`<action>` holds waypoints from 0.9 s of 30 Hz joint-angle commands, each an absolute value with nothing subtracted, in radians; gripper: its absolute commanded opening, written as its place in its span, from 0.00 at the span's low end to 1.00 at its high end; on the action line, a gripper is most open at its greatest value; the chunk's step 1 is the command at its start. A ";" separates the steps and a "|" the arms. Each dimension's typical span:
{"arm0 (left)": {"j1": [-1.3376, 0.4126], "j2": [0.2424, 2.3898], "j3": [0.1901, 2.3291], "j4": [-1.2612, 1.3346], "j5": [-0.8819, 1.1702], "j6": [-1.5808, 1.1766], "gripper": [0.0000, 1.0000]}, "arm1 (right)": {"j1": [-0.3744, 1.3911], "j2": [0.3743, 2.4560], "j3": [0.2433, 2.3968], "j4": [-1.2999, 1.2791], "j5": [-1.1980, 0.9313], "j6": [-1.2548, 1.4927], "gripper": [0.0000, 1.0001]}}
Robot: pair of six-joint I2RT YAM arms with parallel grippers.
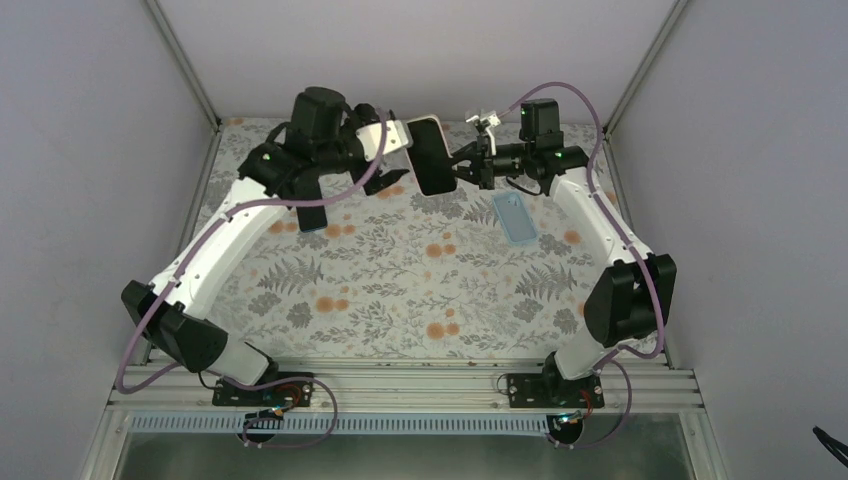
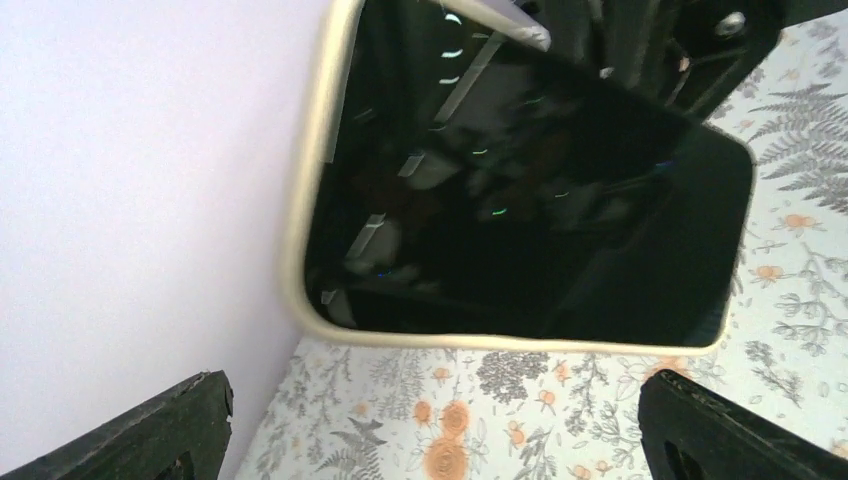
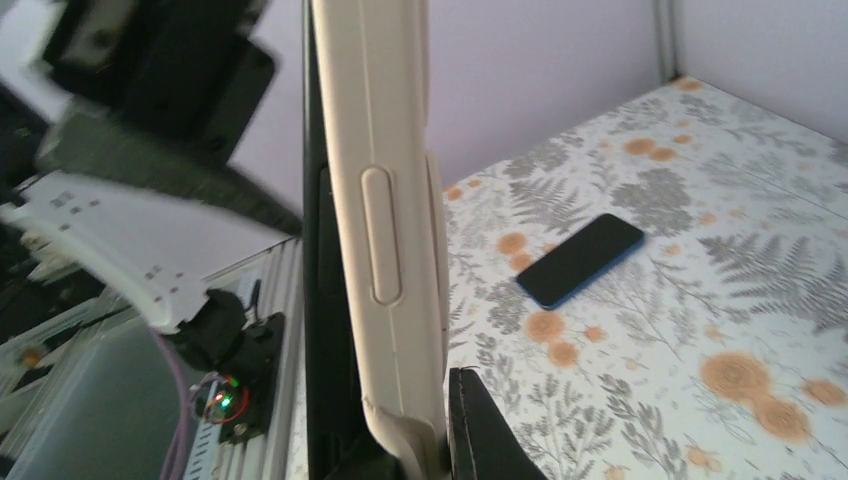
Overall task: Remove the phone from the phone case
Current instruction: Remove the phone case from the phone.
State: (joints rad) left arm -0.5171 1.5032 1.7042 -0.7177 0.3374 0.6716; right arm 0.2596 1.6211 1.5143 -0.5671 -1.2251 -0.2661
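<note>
Two robot arms, the left arm (image 1: 215, 250) and the right arm (image 1: 585, 205). Three handset-sized items: one cream-cased phone (image 1: 430, 155), one blue-edged dark phone (image 1: 312, 216), one light-blue slab (image 1: 515, 219). One floral table (image 1: 400, 290).

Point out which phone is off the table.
The cream-cased phone, held in the air by the right hand; the blue-edged phone lies flat on the table.

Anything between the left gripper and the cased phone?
Nothing. In the left wrist view the left gripper, open, sits short of the cased phone; floral tablecloth shows below the phone. The right gripper holds it aloft.
</note>
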 commanded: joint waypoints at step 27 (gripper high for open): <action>-0.825 1.652 1.502 -0.102 -0.205 0.710 1.00 | 0.225 1.623 1.504 -0.136 -0.815 0.264 0.03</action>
State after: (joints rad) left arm -0.8219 1.6188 1.4784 -0.1562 -0.1745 0.7223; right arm 0.2321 1.6382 1.4834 -0.2153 -0.8089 0.2333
